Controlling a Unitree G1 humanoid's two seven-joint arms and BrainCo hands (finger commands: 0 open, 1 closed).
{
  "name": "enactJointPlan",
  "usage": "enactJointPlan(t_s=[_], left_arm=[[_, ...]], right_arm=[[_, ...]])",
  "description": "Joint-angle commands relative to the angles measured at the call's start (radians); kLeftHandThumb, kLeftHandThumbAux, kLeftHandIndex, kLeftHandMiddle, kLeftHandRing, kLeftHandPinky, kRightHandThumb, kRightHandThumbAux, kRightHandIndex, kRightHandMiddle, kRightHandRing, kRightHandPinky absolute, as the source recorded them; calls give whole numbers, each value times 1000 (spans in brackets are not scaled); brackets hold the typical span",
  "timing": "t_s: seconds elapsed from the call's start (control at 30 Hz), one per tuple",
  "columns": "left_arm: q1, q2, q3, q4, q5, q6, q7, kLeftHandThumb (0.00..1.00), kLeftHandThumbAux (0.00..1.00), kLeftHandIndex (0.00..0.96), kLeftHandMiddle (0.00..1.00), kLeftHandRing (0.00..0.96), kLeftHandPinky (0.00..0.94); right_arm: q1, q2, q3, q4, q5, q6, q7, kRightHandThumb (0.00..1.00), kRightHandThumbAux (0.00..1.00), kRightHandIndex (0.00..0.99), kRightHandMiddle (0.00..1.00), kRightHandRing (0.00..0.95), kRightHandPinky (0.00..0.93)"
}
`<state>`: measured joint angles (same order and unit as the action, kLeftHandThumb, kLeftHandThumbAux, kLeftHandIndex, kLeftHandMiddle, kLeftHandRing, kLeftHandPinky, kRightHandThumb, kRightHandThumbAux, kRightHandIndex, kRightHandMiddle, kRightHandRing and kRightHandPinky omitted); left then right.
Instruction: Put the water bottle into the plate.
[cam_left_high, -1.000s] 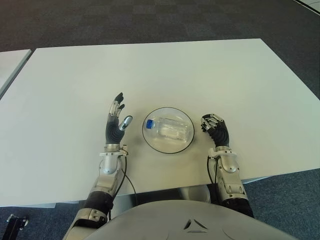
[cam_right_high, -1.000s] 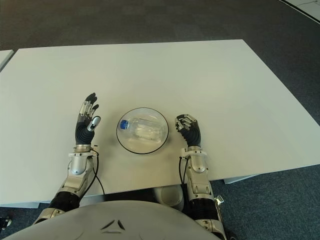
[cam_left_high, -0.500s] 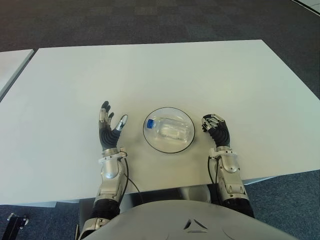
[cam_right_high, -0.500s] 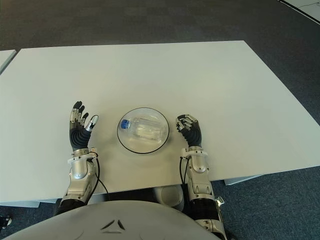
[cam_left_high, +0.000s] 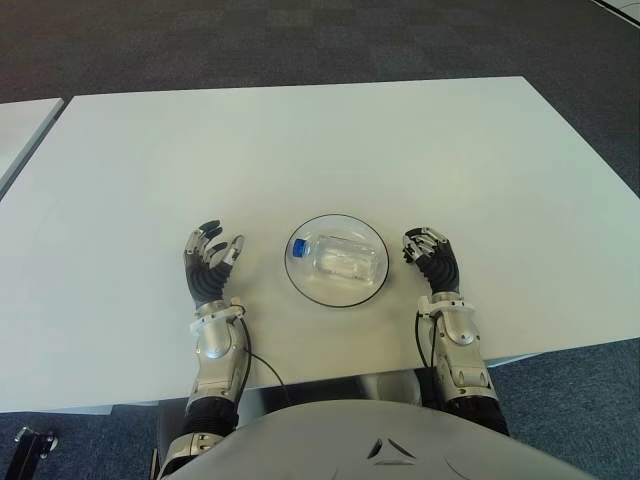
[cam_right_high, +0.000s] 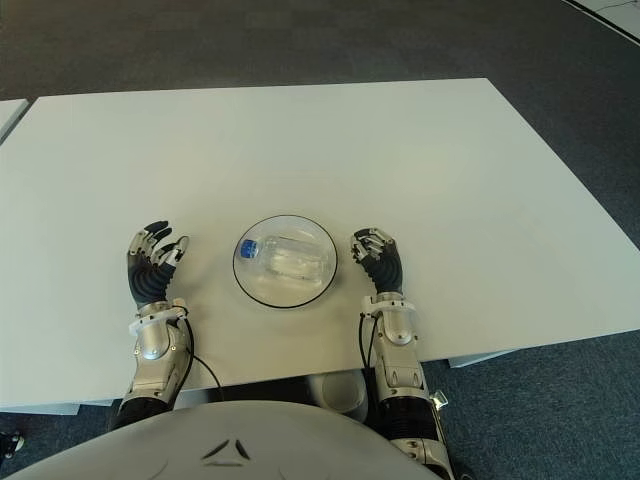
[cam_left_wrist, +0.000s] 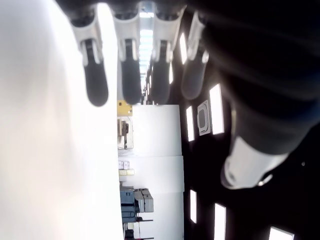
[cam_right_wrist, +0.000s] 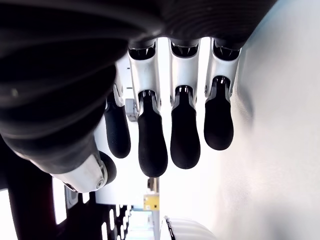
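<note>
One water bottle (cam_left_high: 340, 260) flat inside the plate (cam_left_high: 375, 285), left hand (cam_left_high: 208, 270) and right hand (cam_left_high: 432, 262) loosely curled, empty.

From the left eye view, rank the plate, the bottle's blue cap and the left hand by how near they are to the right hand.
1. Plate: its rim is just left of the right hand.
2. Blue cap: on the bottle's far end, at the plate's left side.
3. Left hand: beyond the plate, on its left.
</note>
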<state>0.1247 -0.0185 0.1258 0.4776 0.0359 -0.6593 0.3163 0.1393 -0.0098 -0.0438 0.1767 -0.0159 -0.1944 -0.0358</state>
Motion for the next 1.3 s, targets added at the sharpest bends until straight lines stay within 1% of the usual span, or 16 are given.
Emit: enactJointPlan(t_s=[0.03,0.27,0.47,0.5,0.53,0.63,0.7,0.8,0.97,1.1,1.17,1.3], left_arm=[[-20,24,19,73,-10,11,-31,150,764,310,357,377,429],[-60,50,40,139,-11,36,-42,101,770,367,427,437,463],[-71,57,41,152,-4,42,-40,107,834,430,479,476,486],[-71,58,40,149,-2,46,-41,315,794,428,491,484,491],[-71,59,38,148,1,49,-42,449,768,428,500,492,497],[-73,64,33,149,9,47,-43,612,736,428,521,513,513],[-73,70,28,150,16,45,-50,652,728,429,534,529,527],[-73,83,17,149,23,58,-68,681,723,430,556,554,551],[-68,93,8,130,26,100,-86,695,720,432,582,579,567],[-55,95,-2,83,31,147,-102,700,719,433,598,592,576],[-46,100,-12,62,46,158,-108,701,719,433,602,597,581],[-36,118,-29,51,60,155,-139,700,718,433,602,595,571]], right_arm=[[13,6,-1,27,9,38,5,703,730,437,654,639,629],[11,7,3,29,3,30,-1,704,730,437,652,637,631],[11,5,6,29,-5,28,-6,704,729,437,655,641,639],[11,5,7,29,-6,28,-6,704,729,437,656,642,640],[11,5,7,29,-6,29,-7,704,730,437,656,642,641],[11,5,7,28,-6,31,-8,704,730,437,656,643,642],[11,6,7,27,-6,34,-9,704,730,437,655,643,642],[11,7,6,27,-3,37,-9,704,730,437,653,643,642],[11,9,6,26,2,38,-6,704,730,437,651,642,641],[11,9,7,27,5,36,-2,703,730,437,654,644,644],[11,9,8,28,4,34,-1,703,730,437,656,646,646],[11,8,9,27,4,36,1,704,730,437,657,649,651]])
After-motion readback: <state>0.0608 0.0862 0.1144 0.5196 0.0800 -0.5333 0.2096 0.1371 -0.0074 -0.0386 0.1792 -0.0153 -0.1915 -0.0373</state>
